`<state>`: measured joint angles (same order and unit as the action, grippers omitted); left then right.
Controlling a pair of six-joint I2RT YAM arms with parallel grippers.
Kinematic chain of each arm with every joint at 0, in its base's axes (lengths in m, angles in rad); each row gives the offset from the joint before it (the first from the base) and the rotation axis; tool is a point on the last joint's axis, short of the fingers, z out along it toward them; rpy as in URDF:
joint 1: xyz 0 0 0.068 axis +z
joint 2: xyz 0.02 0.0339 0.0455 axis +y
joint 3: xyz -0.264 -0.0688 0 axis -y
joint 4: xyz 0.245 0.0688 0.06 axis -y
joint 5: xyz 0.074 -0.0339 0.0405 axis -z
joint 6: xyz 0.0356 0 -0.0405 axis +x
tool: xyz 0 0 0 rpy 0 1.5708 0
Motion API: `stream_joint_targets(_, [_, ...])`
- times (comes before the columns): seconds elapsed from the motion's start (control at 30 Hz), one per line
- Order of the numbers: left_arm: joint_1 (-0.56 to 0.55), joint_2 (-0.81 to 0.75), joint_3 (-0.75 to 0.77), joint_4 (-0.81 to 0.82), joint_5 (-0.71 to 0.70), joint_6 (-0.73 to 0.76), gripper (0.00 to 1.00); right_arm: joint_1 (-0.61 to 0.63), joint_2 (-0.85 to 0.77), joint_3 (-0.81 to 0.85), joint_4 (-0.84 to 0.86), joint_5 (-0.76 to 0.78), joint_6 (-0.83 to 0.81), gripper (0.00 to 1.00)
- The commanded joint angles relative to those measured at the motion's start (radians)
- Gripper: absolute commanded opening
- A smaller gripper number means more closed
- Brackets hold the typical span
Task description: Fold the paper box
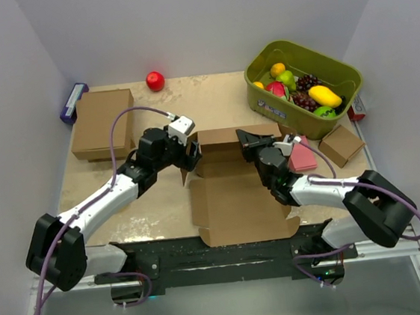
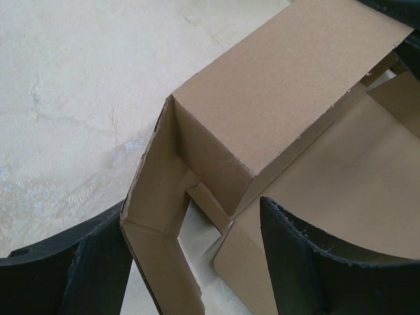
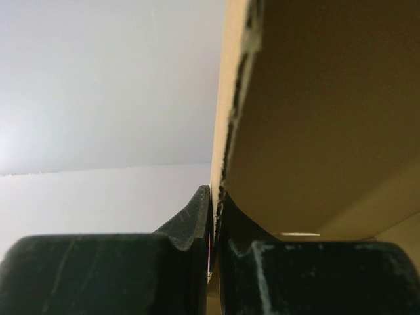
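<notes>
The paper box point(image 1: 233, 200) lies half formed at the middle of the table, with its back wall point(image 1: 227, 137) raised. My left gripper point(image 1: 193, 156) is at the box's back left corner. In the left wrist view it point(image 2: 190, 262) is open and straddles the upright left side flap point(image 2: 157, 203). One finger point(image 2: 72, 275) is outside the flap and the other point(image 2: 308, 262) is over the box floor. My right gripper point(image 1: 247, 143) is at the middle of the back wall. In the right wrist view it point(image 3: 214, 203) is shut on the thin edge of a cardboard wall point(image 3: 230, 98).
A ready-made closed brown box point(image 1: 103, 123) sits at the back left, with a blue item point(image 1: 73, 102) beside it. A red ball point(image 1: 155, 80) is at the back. A green basket point(image 1: 347, 102) of fruit stands back right. A small cardboard cube point(image 1: 342, 145) and a pink block point(image 1: 301, 157) are near my right arm.
</notes>
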<state>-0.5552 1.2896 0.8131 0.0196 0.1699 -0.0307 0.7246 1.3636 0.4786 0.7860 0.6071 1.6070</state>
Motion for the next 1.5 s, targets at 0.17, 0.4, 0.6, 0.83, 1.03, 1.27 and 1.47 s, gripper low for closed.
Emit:
stream_joint_targets(0.17, [-0.018,0.02,0.047,0.045,-0.04,-0.017,0.58,0.004,0.065,0.048,-0.013,0.01,-0.041,0.09])
stream_joint_targets(0.4, [-0.017,0.024,0.041,0.056,-0.096,-0.064,0.51,0.019,0.089,0.061,-0.011,0.022,-0.036,0.09])
stream_joint_targets(0.6, [-0.017,0.014,0.031,0.072,-0.122,-0.112,0.56,0.048,0.124,0.098,-0.036,0.054,-0.018,0.09])
stream_joint_targets(0.83, [-0.017,0.028,0.037,0.053,-0.199,-0.109,0.46,0.075,0.157,0.126,-0.039,0.085,0.002,0.09])
stream_joint_targets(1.03, [-0.017,0.039,0.046,0.023,-0.286,-0.074,0.31,0.093,0.147,0.121,-0.05,0.109,-0.013,0.16])
stream_joint_targets(1.27, [0.003,0.037,0.052,0.013,-0.32,-0.058,0.12,0.114,0.082,0.097,-0.044,0.121,-0.105,0.45])
stream_joint_targets(1.47, [0.06,0.039,0.072,-0.006,-0.283,-0.066,0.0,0.162,-0.006,0.098,-0.083,0.115,-0.295,0.68])
